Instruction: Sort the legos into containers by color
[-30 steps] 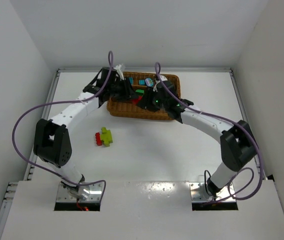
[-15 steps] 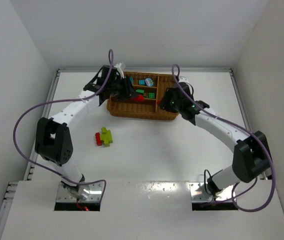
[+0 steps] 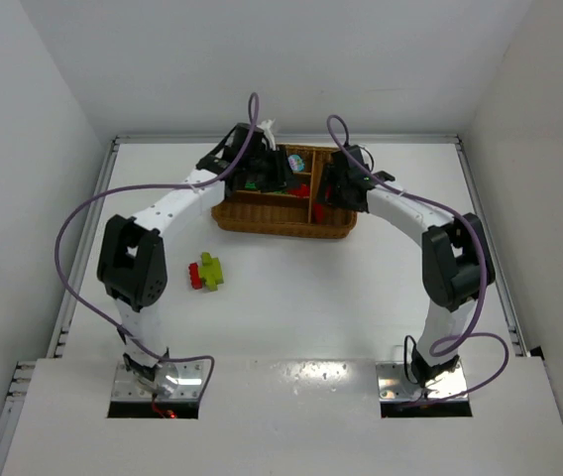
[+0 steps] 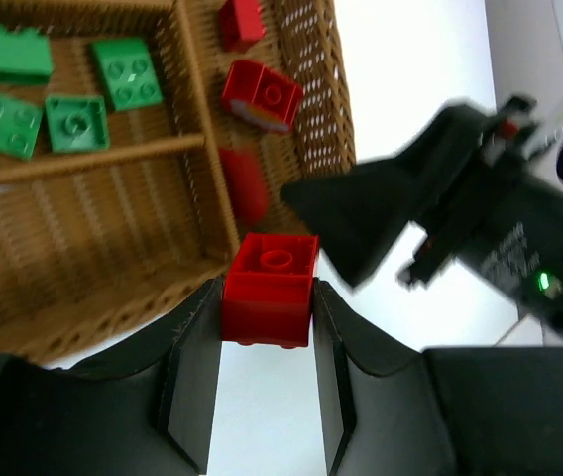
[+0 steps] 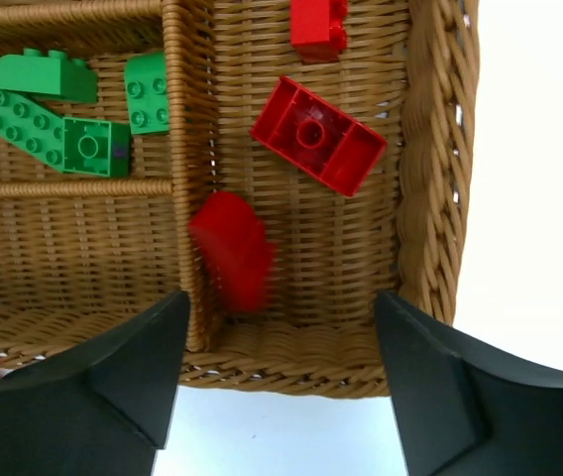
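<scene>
The brown wicker tray (image 3: pixel 262 220) holds the containers. My left gripper (image 4: pixel 267 297) is shut on a red lego (image 4: pixel 270 286) just above the tray's near wall (image 4: pixel 113 307), beside the crosswise slot. My right gripper (image 5: pixel 280 307) stands open above that slot (image 5: pixel 361 248). A blurred red lego (image 5: pixel 232 248) is loose below it, with two more red legos (image 5: pixel 318 134) lying further in. Green legos (image 5: pixel 44 74) fill the adjoining long slot. A light blue lego (image 3: pixel 296 159) shows at the tray's far side. In the top view my left gripper hangs over the tray's middle and my right gripper over its right half.
A red and a lime-yellow lego (image 3: pixel 205 271) lie together on the white table (image 3: pixel 291 307), in front of the tray to the left. The black right arm (image 4: pixel 440 218) hangs close beside my left gripper. White walls enclose the table.
My right gripper has opened and let go of a red lego, which now drops into the crosswise slot. The left arm has carried its red lego rightward along the tray.
</scene>
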